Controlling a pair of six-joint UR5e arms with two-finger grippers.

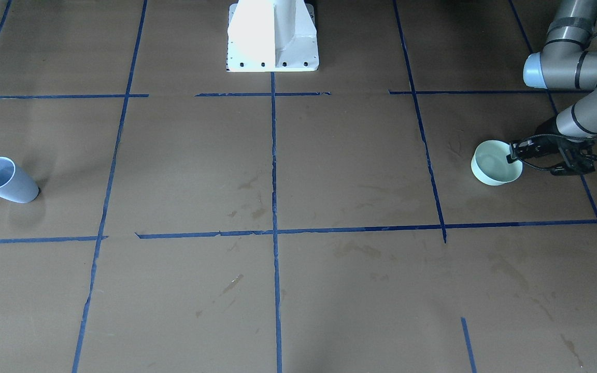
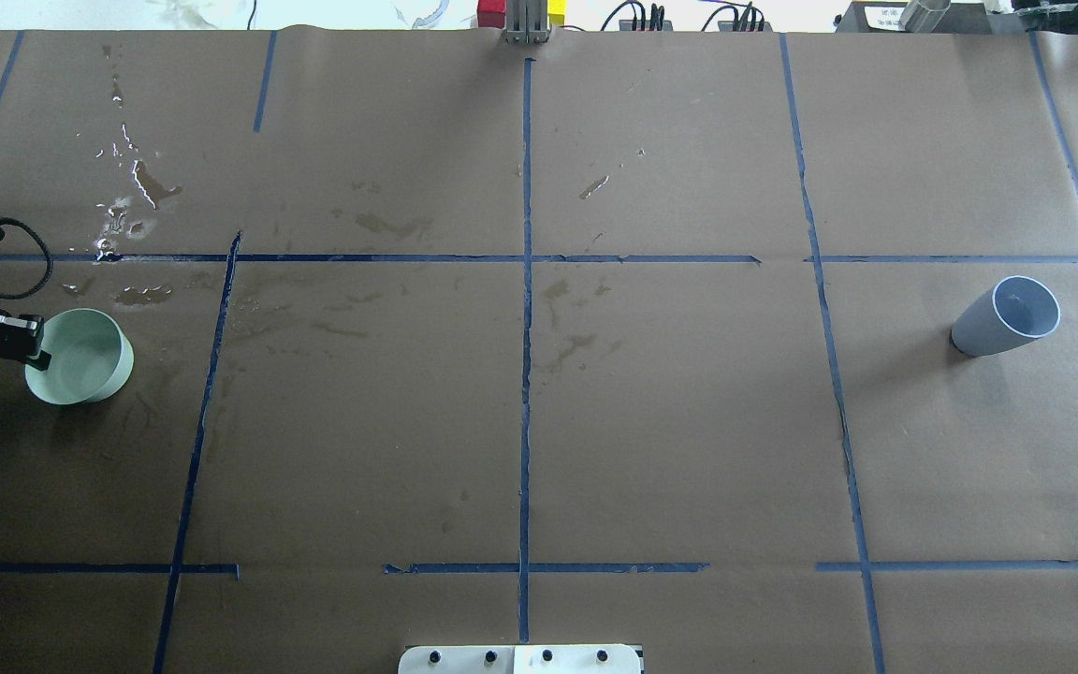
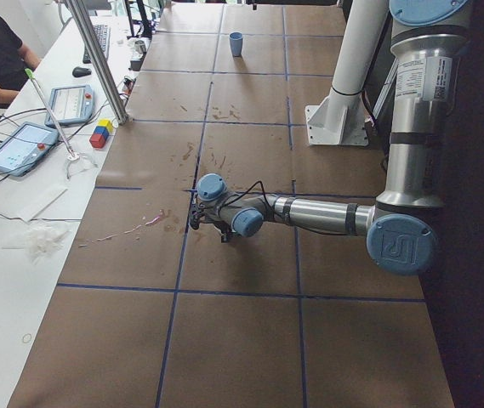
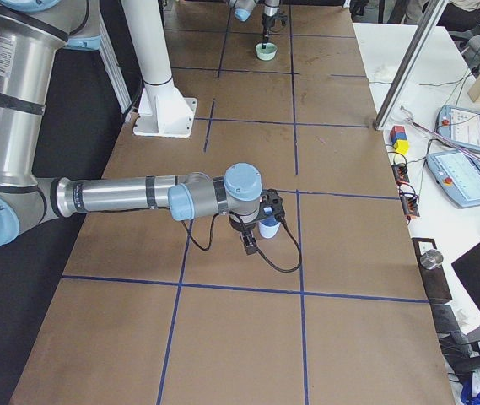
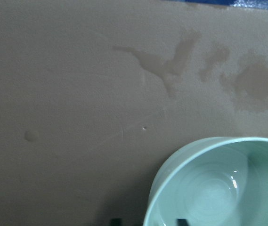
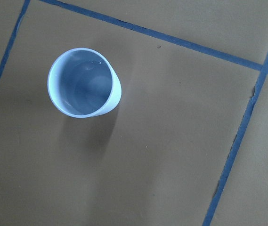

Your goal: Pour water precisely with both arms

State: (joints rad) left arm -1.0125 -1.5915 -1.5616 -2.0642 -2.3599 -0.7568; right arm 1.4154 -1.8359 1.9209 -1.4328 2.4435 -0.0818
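The brown paper-covered tabletop (image 2: 670, 421), cut into squares by blue tape lines (image 1: 273, 155), lies open across its whole middle, and both vessels stand out near its two ends. The pale green shallow bowl (image 2: 80, 356) stands upright at the robot's left end, just inside a tape square. The grey-blue plastic cup (image 2: 1007, 316) stands upright at the far right end, well apart from the bowl. The white pedestal base (image 1: 272, 36) stands at the robot's edge. Wet stains and droplets (image 2: 132, 187) mark the paper beyond the bowl. The silver-grey left arm (image 1: 583, 111), with light-blue joint caps, reaches low along the tabletop. The left fingers (image 5: 115, 221) are nearly shut, one outside and one inside the bowl's rim. The right arm (image 4: 121, 198) stretches out level, and the right fingers (image 4: 251, 240) hang higher than the cup. They are spread. The right wrist camera looks straight down into the cup's mouth.
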